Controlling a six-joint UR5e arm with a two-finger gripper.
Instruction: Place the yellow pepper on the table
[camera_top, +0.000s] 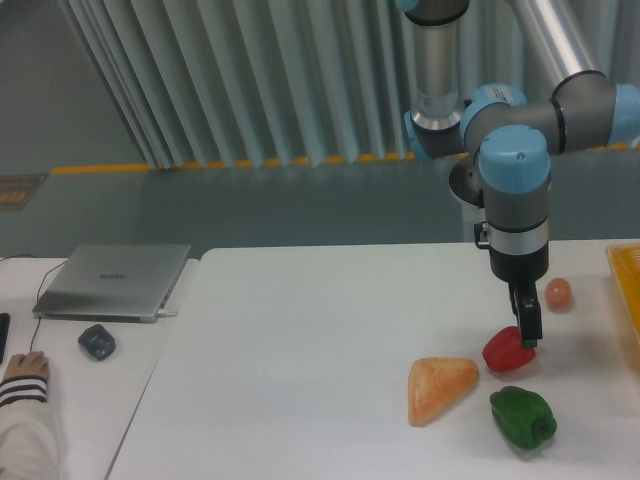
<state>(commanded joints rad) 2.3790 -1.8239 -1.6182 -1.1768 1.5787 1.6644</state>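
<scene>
— Where is your claw (527, 335) hanging?
— Near the table's (300, 340) right edge, well above the red pepper (507, 351); open or closed, I cannot tell.
— The yellow pepper?
— I am not seeing it.

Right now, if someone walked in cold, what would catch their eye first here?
The grey and blue robot arm at upper right, its end effector hanging well above the red pepper. Next, the bright food on the white table: an orange wedge, a green pepper and a small orange egg.
</scene>
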